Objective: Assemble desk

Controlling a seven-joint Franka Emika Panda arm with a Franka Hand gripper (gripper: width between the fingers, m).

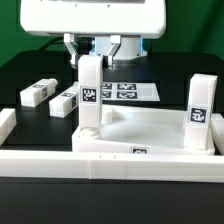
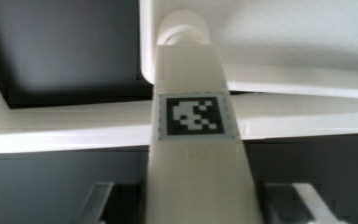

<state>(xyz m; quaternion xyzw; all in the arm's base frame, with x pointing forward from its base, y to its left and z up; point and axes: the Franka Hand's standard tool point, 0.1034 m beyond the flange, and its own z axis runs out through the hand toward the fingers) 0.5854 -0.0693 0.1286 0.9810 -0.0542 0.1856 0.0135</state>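
The gripper (image 1: 93,57) clasps a leg (image 1: 90,98) upright at the desk top's (image 1: 150,127) corner, exterior view's left; seating it next probably needs plumb twisting.

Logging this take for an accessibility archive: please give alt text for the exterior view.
The gripper clamps an upright white leg standing on the desk top at its corner on the exterior view's left. A second leg stands upright at the exterior view's right; two loose legs lie on the black table.
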